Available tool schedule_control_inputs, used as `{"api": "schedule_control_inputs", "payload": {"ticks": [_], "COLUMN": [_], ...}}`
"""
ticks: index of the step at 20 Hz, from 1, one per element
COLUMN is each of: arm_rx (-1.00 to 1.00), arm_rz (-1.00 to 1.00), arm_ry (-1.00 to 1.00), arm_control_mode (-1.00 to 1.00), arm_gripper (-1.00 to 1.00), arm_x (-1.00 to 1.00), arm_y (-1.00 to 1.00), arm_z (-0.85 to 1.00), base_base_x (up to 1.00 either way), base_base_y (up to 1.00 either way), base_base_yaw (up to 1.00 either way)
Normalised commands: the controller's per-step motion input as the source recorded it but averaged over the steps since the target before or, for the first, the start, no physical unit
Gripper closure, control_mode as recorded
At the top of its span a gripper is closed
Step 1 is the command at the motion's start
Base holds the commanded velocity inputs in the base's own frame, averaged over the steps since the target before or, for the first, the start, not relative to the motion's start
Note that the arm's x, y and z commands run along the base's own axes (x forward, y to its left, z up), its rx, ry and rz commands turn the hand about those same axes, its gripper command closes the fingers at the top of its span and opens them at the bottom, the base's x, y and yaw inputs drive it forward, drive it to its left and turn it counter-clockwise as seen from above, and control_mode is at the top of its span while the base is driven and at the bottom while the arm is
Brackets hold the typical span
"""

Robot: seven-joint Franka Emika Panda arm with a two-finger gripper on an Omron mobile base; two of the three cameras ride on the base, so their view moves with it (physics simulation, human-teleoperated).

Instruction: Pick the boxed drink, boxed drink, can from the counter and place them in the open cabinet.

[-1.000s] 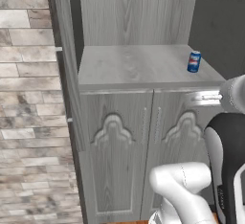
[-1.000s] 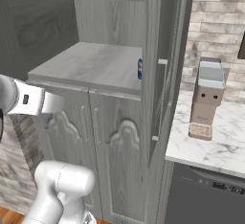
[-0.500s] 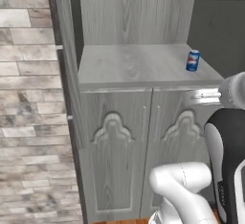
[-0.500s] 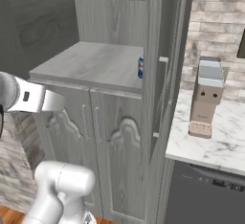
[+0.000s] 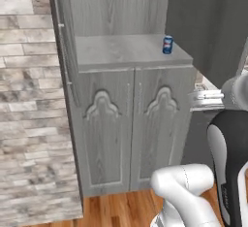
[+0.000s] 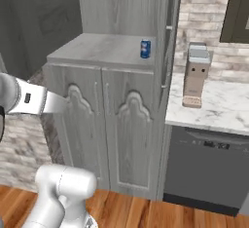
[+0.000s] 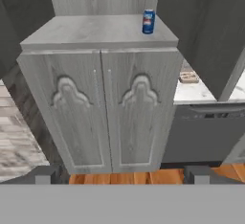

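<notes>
I'm seeing the can [image 5: 167, 44] standing upright on the open cabinet [image 5: 121, 56] shelf, near its right edge, so that part looks done. Both boxed drinks are left to fetch. My end effector [image 7: 122, 176] is hanging released, empty. The can's label is too small for me to read.

coffee machine [image 6: 195, 75], dishwasher [image 6: 209, 166], brick wall [image 5: 30, 109]

can [image 5: 167, 44] on open cabinet [image 5: 126, 56] shelf (right side), upright
</notes>
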Motion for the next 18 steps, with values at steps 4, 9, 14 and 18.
{"api": "schedule_control_inputs", "payload": {"ticks": [4,9,14,18], "arm_rx": [0.00,0.00,0.00,0.00], "arm_rz": [0.00,0.00,0.00,0.00], "arm_ry": [0.00,0.00,0.00,0.00], "arm_control_mode": [1.00,1.00,1.00,1.00], "arm_gripper": [-1.00,-1.00,-1.00,-1.00], "arm_x": [0.00,0.00,0.00,0.00], "arm_y": [0.00,0.00,0.00,0.00], "arm_z": [0.00,0.00,0.00,0.00], "base_base_x": [-0.79,-0.53,-0.36,-0.24], "base_base_y": [0.00,0.02,0.09,0.04], "base_base_yaw": [-0.26,-0.30,-0.41,-0.51]}}
